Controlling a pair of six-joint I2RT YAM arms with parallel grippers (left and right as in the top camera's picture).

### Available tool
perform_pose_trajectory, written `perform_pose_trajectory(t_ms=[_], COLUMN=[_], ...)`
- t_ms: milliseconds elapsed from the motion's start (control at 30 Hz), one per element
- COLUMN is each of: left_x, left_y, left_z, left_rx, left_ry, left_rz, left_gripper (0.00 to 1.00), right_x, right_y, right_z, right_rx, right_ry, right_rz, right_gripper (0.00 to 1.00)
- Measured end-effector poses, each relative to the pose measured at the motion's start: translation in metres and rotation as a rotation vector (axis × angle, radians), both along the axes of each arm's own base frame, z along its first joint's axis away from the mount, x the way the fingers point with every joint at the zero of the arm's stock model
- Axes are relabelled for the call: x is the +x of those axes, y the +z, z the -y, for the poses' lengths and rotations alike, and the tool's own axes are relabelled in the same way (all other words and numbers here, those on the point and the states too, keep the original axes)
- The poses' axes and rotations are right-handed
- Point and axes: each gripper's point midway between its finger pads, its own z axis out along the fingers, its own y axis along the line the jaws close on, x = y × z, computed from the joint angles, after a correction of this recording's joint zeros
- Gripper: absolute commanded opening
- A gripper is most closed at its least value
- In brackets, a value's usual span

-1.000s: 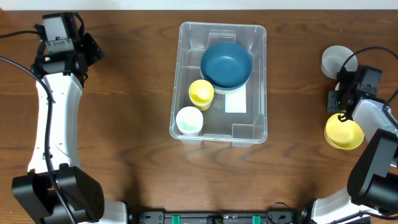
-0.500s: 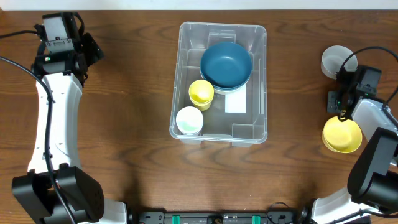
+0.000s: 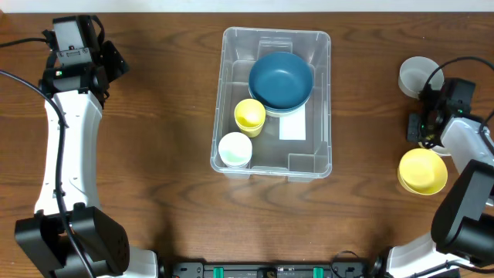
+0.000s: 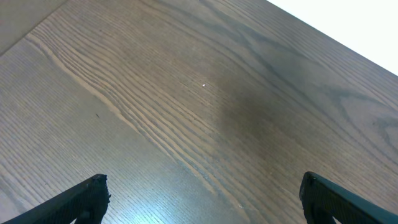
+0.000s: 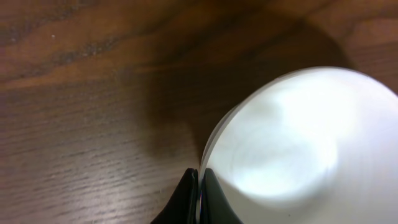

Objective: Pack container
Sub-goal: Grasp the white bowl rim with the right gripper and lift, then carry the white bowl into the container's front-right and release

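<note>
Pinching the rim of a white bowl (image 3: 422,171), the right gripper (image 5: 199,174) has its fingers pressed together on the thin wall. In the wrist view the bowl looks washed out. A grip on one edge will probably let the bowl tip, so it seems wise to lift slowly and straight up. It should rise high enough to clear the wall of the container (image 3: 228,100) and stay level while travelling.

The container sits well to the left of this gripper. Its bare floor on the side nearest the gripper looks like the easiest landing spot. Nesting the bowl in the blue bowl (image 3: 281,79) would also do.

The left gripper (image 4: 204,186) hangs spread wide over the bare table (image 3: 154,154), beyond the container.

Count:
- Containers: one.
- Inside it: one blue bowl, possibly with a paler one beneath, one yellow cup (image 3: 249,114) and one white cup (image 3: 235,148).
- Outside it: one yellow bowl, the held white one and one pale grey bowl (image 3: 414,75), just past the gripper.
</note>
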Motion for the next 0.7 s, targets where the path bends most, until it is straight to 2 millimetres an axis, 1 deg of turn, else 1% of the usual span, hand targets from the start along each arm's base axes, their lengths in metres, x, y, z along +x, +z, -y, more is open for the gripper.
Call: perform_pose_trajectory(t_ms=[167, 367, 467, 533, 700], left_x=[0.0, 0.0, 0.0, 0.0, 0.0], left_y=[0.0, 0.0, 0.0, 0.0, 0.0], left_z=[0.0, 0.0, 0.0, 0.0, 0.0], left_rx=[0.0, 0.0, 0.0, 0.0, 0.0], left_ry=[0.0, 0.0, 0.0, 0.0, 0.0], left_rz=[0.0, 0.0, 0.0, 0.0, 0.0], left_gripper=[0.98, 0.98, 0.98, 0.98, 0.98], right_x=[0.005, 0.01, 0.013, 0.016, 0.022], right_y=[0.024, 0.063, 0.082, 0.096, 0.133], right_z=[-0.003, -0.017, -0.032, -0.046, -0.093], right_rx=[-0.015, -0.042, -0.053, -0.059, -0.064], right_ry=[-0.001, 0.031, 0.07, 0.105, 0.224], right_rz=[0.045, 0.132, 0.176, 0.208, 0.302], right_gripper=[0.01, 0.01, 0.01, 0.01, 0.01])
